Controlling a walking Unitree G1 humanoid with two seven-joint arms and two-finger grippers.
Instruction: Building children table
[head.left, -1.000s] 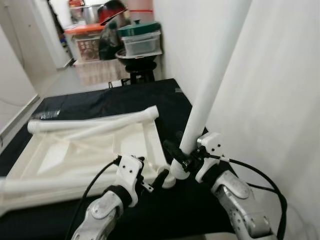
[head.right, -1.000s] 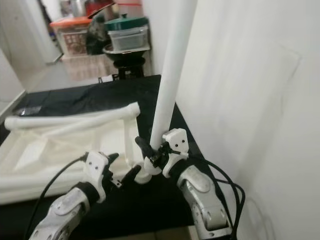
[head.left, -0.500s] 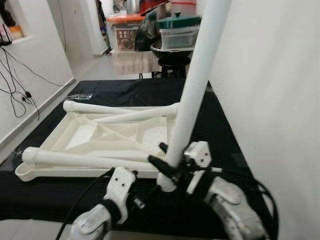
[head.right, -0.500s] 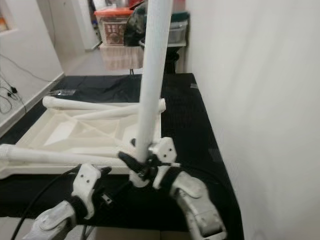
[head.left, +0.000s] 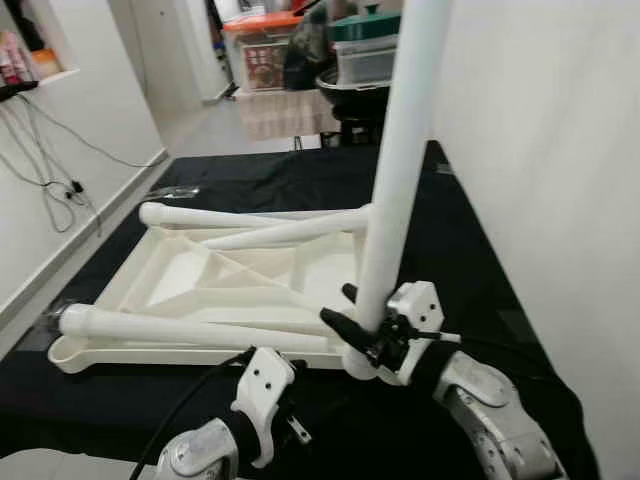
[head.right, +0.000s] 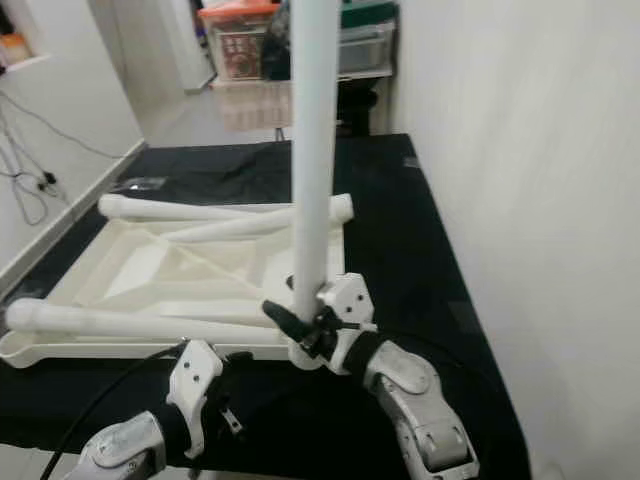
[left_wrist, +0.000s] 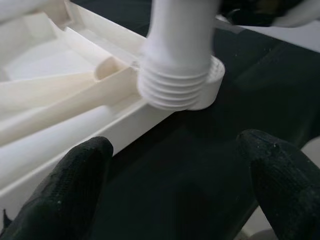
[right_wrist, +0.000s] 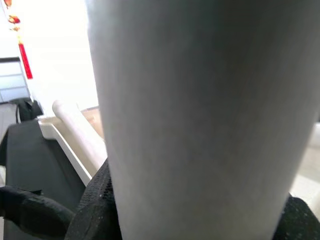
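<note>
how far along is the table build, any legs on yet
Done: the tabletop lies upside down on the black cloth. In hand: the right gripper holds one leg upright, its threaded end at the corner socket, threads exposed. The left gripper waits open nearby. Left: three loose legs lying on the tabletop.

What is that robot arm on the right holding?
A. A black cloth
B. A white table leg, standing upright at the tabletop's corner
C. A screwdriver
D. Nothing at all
B. The right gripper is closed around the upright white table leg, whose threaded end sits at the corner of the upturned white tabletop.
</note>
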